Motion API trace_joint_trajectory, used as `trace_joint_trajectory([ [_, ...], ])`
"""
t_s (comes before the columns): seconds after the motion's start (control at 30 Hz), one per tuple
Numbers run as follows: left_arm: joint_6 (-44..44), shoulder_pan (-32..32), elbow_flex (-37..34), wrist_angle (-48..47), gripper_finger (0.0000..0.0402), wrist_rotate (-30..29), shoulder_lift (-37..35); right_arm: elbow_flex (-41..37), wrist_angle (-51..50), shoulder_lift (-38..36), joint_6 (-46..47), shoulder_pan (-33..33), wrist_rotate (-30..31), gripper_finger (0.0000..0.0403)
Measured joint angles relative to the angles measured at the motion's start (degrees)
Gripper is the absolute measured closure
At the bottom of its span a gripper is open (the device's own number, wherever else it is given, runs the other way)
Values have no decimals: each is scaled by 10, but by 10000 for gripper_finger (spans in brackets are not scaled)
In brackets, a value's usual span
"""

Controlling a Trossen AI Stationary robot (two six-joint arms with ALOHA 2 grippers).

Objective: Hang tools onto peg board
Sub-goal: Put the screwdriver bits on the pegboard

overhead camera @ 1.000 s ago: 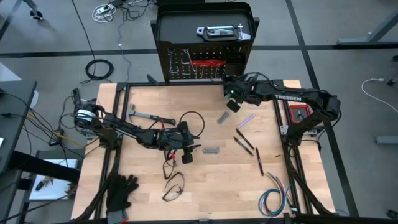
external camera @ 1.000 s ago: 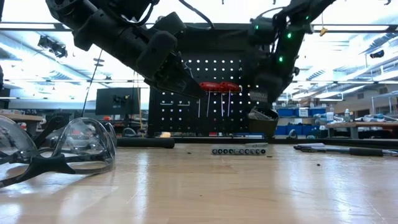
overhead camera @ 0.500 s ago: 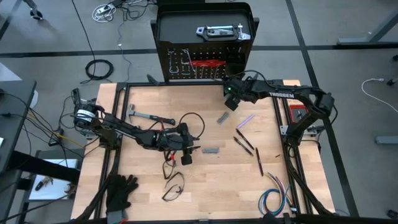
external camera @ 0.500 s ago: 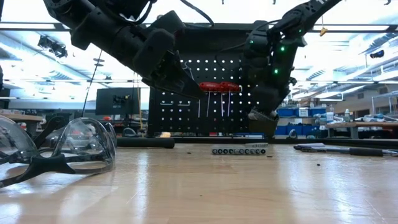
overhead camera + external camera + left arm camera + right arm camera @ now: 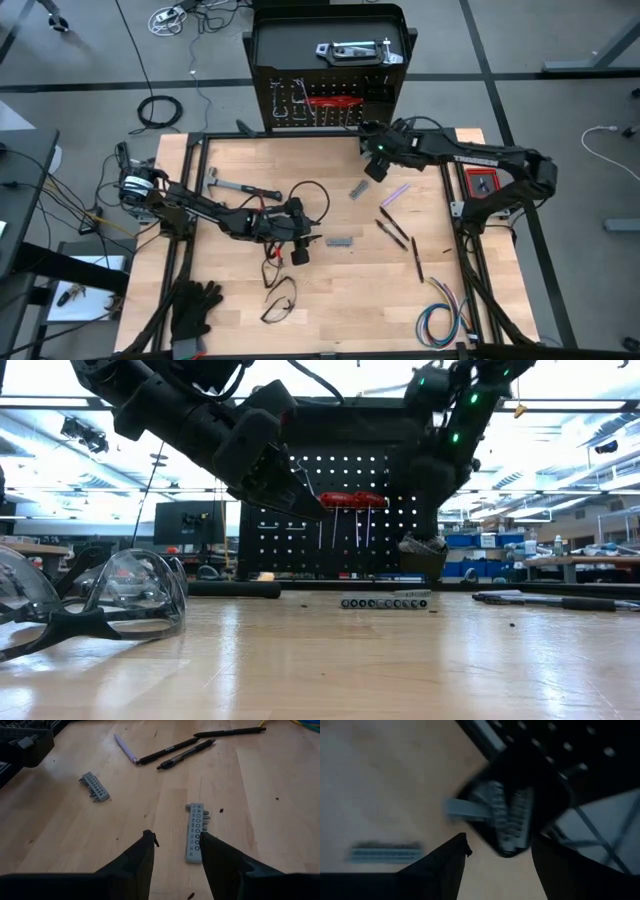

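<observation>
From above, the peg board (image 5: 328, 95) stands at the far edge of the table (image 5: 240, 300), red-handled tools (image 5: 327, 100) hanging on it. The right gripper (image 5: 372, 165) hovers just in front of its right end; the left gripper (image 5: 318, 239) sits mid-table, next to a grey bit holder (image 5: 341, 241). A hammer (image 5: 240, 187) lies to the left, pens (image 5: 392, 232) to the right, black gloves (image 5: 192, 306) at the near left corner.

Level with the table, the right gripper (image 5: 434, 498) hangs over a small black bin (image 5: 424, 563) at the board's foot — safety glasses (image 5: 120, 595) lie near left.

The left wrist view shows its fingers (image 5: 145, 855) apart and empty, the bit holder (image 5: 195, 831) beside one tip, a second holder (image 5: 94, 787) farther off.

The right wrist view shows open fingers (image 5: 452, 855) holding nothing — grey pieces (image 5: 507, 815) lie in the bin (image 5: 552, 790) below.
</observation>
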Motion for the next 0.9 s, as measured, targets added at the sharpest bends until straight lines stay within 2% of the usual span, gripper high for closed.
trace_joint_trajectory([
  [0.17, 2, 0, 0, 5, 245, 0, 0, 0, -12, 4, -46, 64, -56, 175],
  [0.33, 3, 0, 0, 9, 245, 0, 0, 0, -33, 85, -71, 126, -114, 176],
  [0.43, 3, 0, 0, 8, 245, 0, 0, 9, -45, 133, -104, 144, -122, 175],
  [0.67, 29, 7, 0, -12, 245, 28, 0, 65, -55, 215, -186, 142, -141, 170],
  [0.9, 14, 24, 0, -55, 245, 39, -1, 106, -60, 266, -251, 99, -176, 141],
])
